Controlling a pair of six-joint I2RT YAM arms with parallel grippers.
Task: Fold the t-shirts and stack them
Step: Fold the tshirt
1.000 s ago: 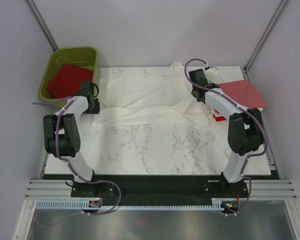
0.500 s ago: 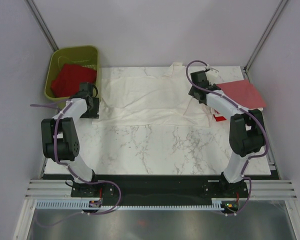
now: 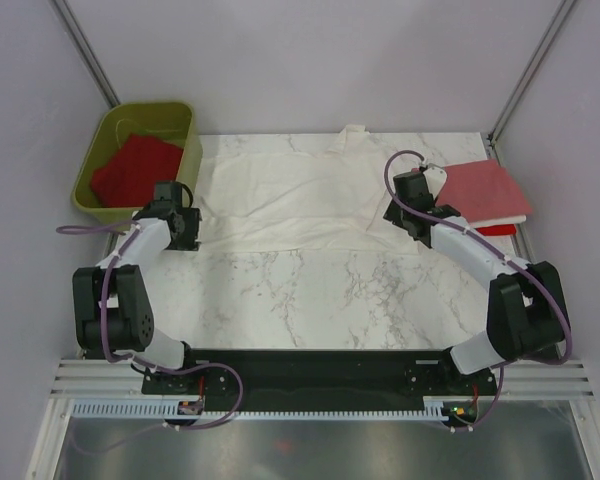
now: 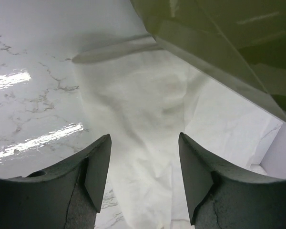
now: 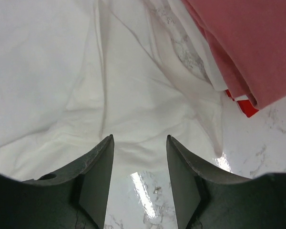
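White shirt [image 3: 290,195] lies spread across the far half of the table [image 3: 310,290], rumpled through the middle. Left gripper [image 4: 144,143] hangs over its left edge, beside the tub [image 3: 185,125] — jaws apart, nothing in them. Right gripper [image 5: 139,143] is the same over the right edge, parted and empty, near the pink shirt [image 3: 485,185] folded on the right. A red shirt [image 3: 135,170] sits in the tub. Looks like mid-fold on the white one. Next, I'd say, both grippers need fresh edges and a clean pinch — another fold, then across to the pink pile.
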